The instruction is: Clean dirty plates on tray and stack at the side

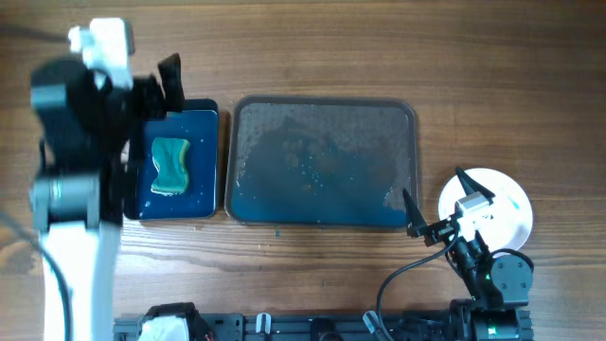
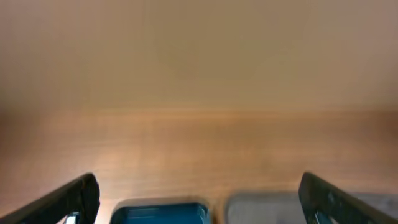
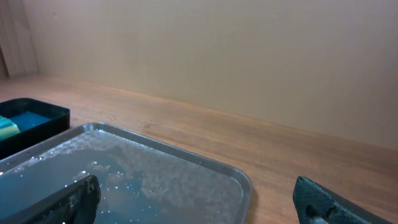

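Gaping wide and empty, the right gripper (image 3: 196, 190) hovers at the right edge of the wet grey tray (image 1: 322, 100), beside a white plate (image 1: 512, 222) on the table (image 1: 331, 47). The left gripper (image 2: 199, 190), likewise spread, holds nothing

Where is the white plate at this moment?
In the overhead view, the white plate lies on the table at the robot's right side, just beyond the right end of the grey tray, not on it.

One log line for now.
left gripper open, empty | right gripper open, empty | tray wet, unloaded | plates off to its right, count unclear
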`<state>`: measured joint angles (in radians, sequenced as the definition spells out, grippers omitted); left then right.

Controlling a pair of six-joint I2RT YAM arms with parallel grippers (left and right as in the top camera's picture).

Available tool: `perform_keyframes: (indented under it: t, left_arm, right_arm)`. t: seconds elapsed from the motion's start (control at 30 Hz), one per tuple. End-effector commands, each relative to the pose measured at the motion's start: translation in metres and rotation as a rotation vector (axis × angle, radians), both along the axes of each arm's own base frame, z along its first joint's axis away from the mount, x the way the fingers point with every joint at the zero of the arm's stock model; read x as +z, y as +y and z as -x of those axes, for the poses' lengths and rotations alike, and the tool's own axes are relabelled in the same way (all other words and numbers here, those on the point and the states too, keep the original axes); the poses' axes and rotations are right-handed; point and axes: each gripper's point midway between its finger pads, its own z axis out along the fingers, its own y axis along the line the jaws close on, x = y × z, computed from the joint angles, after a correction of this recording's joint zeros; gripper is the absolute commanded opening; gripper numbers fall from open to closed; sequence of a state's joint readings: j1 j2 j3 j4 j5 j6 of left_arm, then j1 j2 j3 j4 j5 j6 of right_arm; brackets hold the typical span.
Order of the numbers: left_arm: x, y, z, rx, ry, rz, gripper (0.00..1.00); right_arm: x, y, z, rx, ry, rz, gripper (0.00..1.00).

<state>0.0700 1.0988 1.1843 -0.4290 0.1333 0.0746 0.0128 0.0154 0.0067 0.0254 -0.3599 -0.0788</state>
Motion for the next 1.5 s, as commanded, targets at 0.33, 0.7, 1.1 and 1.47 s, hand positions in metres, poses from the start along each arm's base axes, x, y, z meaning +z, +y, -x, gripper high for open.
perform_keyframes:
  t: [0.33,0.7,1.1,1.47]
  left_arm:
    - [-0.089,-0.026,0.114,-0.067,-0.318,0.072,1.00]
    - [-0.138,-0.026,0.130,-0.068,-0.374,0.069,1.00]
    - [-0.188,-0.026,0.125,-0.059,-0.272,0.073,1.00]
    - [-0.187,-0.026,0.125,-0.057,-0.273,0.073,1.00]
  right_arm:
    - [0.003,0.005,0.002,0.027,-0.009,-0.014,1.00]
    - [0.003,0.005,0.002,0.027,-0.009,-0.013,1.00]
    - [0.003,0.005,0.002,0.027,-0.009,-0.013,1.00]
    - [0.003,0.005,0.002,0.027,-0.009,-0.013,1.00]
